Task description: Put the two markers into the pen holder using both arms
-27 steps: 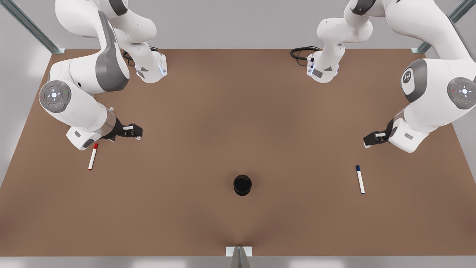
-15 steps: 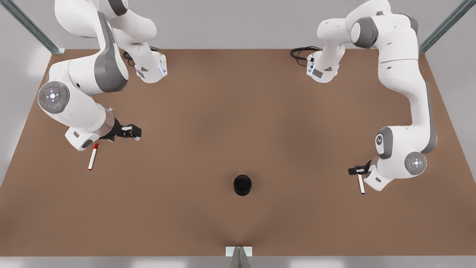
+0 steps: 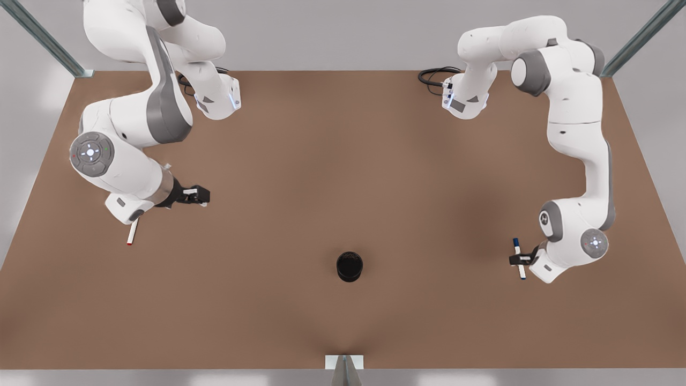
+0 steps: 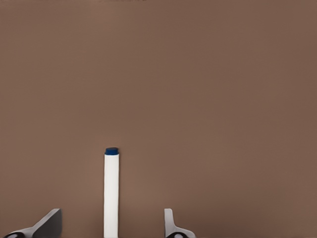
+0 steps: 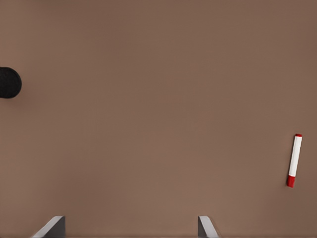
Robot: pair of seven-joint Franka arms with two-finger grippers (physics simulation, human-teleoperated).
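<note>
Blue marker [image 3: 516, 249] flat on the table [image 3: 343, 161], well off to the front view's right of the holder [image 3: 349, 266]. Straddled across the barrel by the left gripper [image 3: 518, 261], fingers spread, a gap on each side, nothing gripped yet. Judged as the step in hand: seating on the barrel, then closing.

To do it well: lower until the tips sit level with the barrel, centre so both pads meet it together, and close across the white part, not the cap. Grip near the middle to keep it from swinging when lifted, since it has to end up upright over the holder.

Red marker [image 3: 132, 231] flat at the front view's left, its upper end hidden under the wrist there. Right gripper [image 3: 201, 197] near it but off to one side, fingers apart, empty, waiting.

From the left wrist view: barrel about midway between the two fingers, not readable from the front. From the right wrist view: whole red marker, cap included, well clear of the fingers. From the front alone: both markers and the holder together.
</note>
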